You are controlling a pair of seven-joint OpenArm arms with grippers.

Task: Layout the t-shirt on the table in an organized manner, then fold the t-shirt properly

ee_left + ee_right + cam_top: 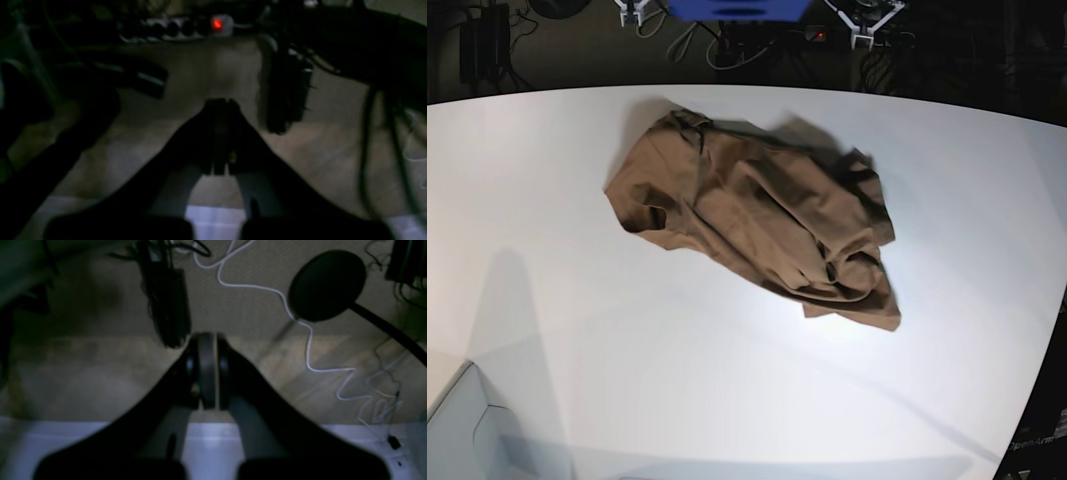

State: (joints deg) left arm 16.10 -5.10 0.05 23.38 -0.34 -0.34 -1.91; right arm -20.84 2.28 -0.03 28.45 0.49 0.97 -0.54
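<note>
The base view looks down from above on the smooth white desk (577, 300) — both wrist views face past their own dark fingers (220, 110) (208, 343) toward the floor beyond the desk's edge.

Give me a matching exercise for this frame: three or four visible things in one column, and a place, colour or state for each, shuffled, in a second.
Things:
1. t-shirt
2. table
3. left tool
4. white cable

Descriptions:
A. shut, holding nothing
B. brown, crumpled in a heap
C. wavy line across the floor
D. plain white, curved far edge

Pairs: 1-B, 2-D, 3-A, 4-C
</note>
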